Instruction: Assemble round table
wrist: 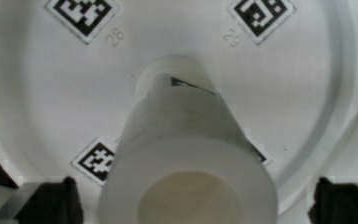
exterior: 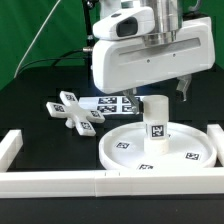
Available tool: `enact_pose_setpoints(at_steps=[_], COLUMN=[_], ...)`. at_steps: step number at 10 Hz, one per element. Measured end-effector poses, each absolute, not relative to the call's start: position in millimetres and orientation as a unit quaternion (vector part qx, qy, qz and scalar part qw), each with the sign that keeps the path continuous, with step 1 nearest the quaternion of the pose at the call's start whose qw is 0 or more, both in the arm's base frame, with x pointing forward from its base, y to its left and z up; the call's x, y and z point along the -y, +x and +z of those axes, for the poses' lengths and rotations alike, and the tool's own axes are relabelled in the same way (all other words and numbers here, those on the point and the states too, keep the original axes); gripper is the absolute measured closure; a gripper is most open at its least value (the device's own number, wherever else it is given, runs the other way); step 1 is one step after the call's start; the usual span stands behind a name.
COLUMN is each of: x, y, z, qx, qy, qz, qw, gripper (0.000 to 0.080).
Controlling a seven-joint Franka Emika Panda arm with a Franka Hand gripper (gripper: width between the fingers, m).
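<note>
Cross base [exterior: 76, 111] lies left on the table. To its right, the disc [exterior: 128, 147], with the leg [exterior: 157, 122] upright on its hub. Gripper [wrist: 190, 205] sits directly above the leg, fingers [wrist: 48, 202] apart, straddling the leg top, no contact.

hand housing [exterior: 150, 58]: glossy white, boxy, rounded edges | wrist [exterior: 166, 12]: grey metal | fingers [wrist: 48, 203]: grey metal, black pads

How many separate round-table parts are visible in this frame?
3. The disc lies flat; the leg stands upright at its centre; the cross-shaped base lies apart on the exterior view's left. The arm may hide others behind it.
</note>
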State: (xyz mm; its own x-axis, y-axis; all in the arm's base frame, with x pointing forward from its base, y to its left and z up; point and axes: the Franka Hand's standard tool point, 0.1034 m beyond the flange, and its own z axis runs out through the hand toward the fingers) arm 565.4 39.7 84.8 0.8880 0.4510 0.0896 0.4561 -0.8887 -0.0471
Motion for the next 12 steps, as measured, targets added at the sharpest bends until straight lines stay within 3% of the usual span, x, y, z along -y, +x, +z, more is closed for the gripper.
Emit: enact_pose_setpoints(at_steps=[2,5,6,7,12], x=[-45.2,-45.3,-45.2,-45.3,-44.0], y=[564.8,566.2,566.1,566.1,569.9], z=[81.8,80.5,80.4,80.4,80.3], qx=[0.374,0.399,0.397,0.382,0.159], qy=[-0.927,-0.916,-0.917,-0.923,-0.986], qz=[-0.036,-0.038,-0.038,-0.038,-0.057], qw=[0.007,0.001,0.001,0.002,0.007], gripper=[0.015,0.015,0.0246,0.0403,0.0399])
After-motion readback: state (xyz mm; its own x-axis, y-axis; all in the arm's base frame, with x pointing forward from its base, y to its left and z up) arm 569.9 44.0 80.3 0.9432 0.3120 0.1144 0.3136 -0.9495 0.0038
